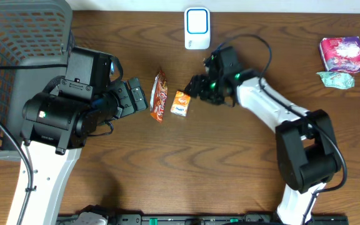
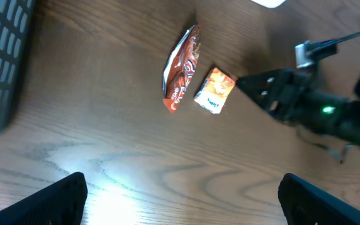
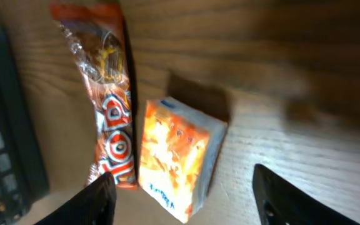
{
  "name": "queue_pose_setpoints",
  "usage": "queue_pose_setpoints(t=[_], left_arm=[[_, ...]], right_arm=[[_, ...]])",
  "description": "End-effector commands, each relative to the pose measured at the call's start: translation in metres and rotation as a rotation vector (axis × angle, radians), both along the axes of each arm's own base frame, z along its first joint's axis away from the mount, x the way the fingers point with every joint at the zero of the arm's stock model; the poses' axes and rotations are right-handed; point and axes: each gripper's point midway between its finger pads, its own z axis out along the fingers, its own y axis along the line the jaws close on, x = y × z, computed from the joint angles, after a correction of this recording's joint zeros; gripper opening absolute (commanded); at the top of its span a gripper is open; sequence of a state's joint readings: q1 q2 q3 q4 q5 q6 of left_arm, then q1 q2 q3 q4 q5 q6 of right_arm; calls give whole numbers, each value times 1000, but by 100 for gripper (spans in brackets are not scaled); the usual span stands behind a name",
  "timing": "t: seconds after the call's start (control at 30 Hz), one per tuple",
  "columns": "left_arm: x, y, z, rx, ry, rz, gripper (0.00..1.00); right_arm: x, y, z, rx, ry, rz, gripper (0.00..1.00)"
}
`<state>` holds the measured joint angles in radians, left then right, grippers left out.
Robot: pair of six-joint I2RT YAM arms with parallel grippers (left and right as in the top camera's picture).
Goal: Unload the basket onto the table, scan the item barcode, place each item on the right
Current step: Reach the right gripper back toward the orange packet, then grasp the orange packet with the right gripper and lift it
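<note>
Near edge: bare wood of the table [image 1: 186, 175] lies open between the two arm bases.
Left gripper [image 1: 144, 99]: the jaws are spread wide and hold nothing. It sits just left of the snack bar without touching it.
Snack bar [image 1: 160, 95]: an orange-red wrapper lying lengthwise from near to far. Only a thin strip of wood separates it from the box on its right.
Small orange box [image 1: 180, 103]: the item to scan, flat on the table at mid-table, between the two grippers.
Right gripper [image 3: 183, 187]: the jaws are apart and grip nothing. The box lies just beyond the fingertips, between them and the snack bar.
White scanner [image 1: 197, 28]: it stands at the far edge, with clear wood between it and the box.
Basket [image 1: 17, 62]: grey mesh in the far left corner, with the left arm crowding its rim.
Far right: a pink packet [image 1: 343, 53] and a green packet [image 1: 336, 79] lie well apart from the box.
</note>
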<state>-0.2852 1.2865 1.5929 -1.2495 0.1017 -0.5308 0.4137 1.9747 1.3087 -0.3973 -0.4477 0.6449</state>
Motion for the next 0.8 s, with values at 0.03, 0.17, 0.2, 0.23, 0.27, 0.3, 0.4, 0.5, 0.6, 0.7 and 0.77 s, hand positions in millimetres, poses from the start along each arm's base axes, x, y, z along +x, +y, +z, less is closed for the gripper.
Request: queue_pose_setpoints(t=[0.03,0.17,0.2,0.23,0.27,0.3,0.4,0.5,0.6,0.7,0.77], left_arm=[[0,1,4,0,-12,5,98],[0,1,4,0,-12,5,98],[0,1,4,0,-12,5,98],[0,1,4,0,-12,5,98],[0,1,4,0,-12,6,98],[0,1,4,0,-12,5,98],[0,1,4,0,-12,5,98],[0,1,4,0,-12,6,98],[0,1,4,0,-12,5,98],[0,1,4,0,-12,5,98],[0,1,4,0,-12,5,98]], right_arm=[[-13,9,-21,1,37,-47,67],[-16,11,-28,6,38,-76,61],[-17,10,-31,-2,39,-82,60],[-18,9,-33,-13,40,-89,59],[-19,6,-37,-32,39,-99,58],[-20,5,-38,-40,37,-102,57],[-18,6,-38,-40,23,-102,58],[-12,11,-40,-19,5,-100,58],[-14,21,-50,30,32,-74,56],[-20,26,-64,53,80,-64,47],[-23,24,-73,42,99,-65,37]])
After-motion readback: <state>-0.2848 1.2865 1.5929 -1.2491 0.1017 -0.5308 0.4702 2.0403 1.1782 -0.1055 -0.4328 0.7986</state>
